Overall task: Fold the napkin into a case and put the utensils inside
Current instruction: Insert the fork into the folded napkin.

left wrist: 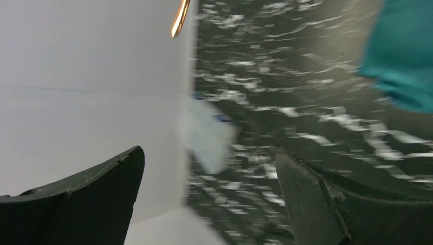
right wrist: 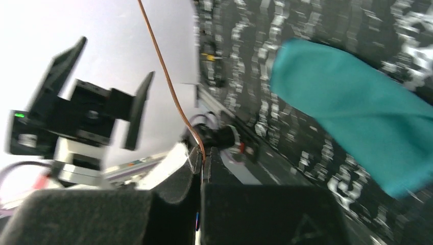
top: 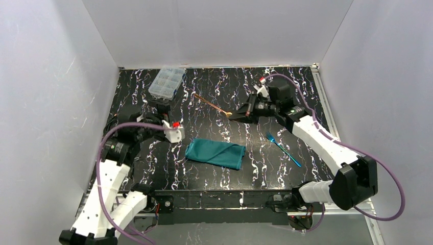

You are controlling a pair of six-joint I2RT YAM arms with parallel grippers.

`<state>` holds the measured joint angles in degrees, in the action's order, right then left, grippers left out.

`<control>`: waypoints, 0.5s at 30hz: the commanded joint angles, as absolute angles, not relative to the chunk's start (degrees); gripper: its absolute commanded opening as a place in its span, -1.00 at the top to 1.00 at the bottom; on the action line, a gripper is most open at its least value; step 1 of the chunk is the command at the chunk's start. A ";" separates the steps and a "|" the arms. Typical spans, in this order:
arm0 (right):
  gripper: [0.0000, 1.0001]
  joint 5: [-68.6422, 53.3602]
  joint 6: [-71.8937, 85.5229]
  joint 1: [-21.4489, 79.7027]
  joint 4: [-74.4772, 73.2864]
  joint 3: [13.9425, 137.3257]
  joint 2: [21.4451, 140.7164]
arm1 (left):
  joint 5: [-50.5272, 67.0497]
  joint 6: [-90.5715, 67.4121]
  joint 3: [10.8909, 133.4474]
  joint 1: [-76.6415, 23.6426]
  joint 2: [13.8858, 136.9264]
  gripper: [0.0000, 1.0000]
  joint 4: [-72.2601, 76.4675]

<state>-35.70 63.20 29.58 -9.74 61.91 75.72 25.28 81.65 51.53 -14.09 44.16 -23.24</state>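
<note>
A robotics lab cell: white panel walls (top: 219, 30) box in a marbled table (top: 265, 171) carrying robot arms (top: 319, 138)

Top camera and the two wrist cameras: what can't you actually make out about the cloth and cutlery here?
Copper utensil: its type. Top view, too thin; right wrist view, its tip leaves the top edge and the right arm's jaws cover the gripped end.
Napkin: any pocket opening. Top view, too small; both wrist views, blurred and cropped.
Clear box: its contents. Top view, too small.
</note>
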 commanded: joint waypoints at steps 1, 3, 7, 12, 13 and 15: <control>0.97 -39.71 41.52 26.29 -35.95 60.40 72.12 | 28.75 55.40 58.03 -14.18 53.03 -0.96 -48.61; 0.97 -39.25 36.15 25.60 -43.74 60.07 71.05 | 31.17 46.47 59.08 -14.19 56.84 -0.85 -51.02; 0.97 -38.07 31.02 24.29 -53.13 58.69 68.36 | 34.04 31.43 57.52 -14.24 62.47 -0.56 -48.68; 0.97 -33.27 27.06 24.21 -61.13 55.87 66.03 | 35.27 20.14 56.03 -14.24 69.14 -0.34 -44.58; 0.97 -32.42 26.56 24.17 -62.03 55.49 65.81 | 35.93 18.60 55.54 -14.22 70.38 -0.34 -43.53; 0.97 -31.67 26.06 24.12 -63.05 54.56 65.16 | 37.42 16.54 54.62 -14.26 72.15 -0.34 -41.62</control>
<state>-34.11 30.98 24.40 -55.48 55.77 66.94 32.71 27.33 56.45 -14.09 70.06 -43.33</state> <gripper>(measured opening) 0.043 0.672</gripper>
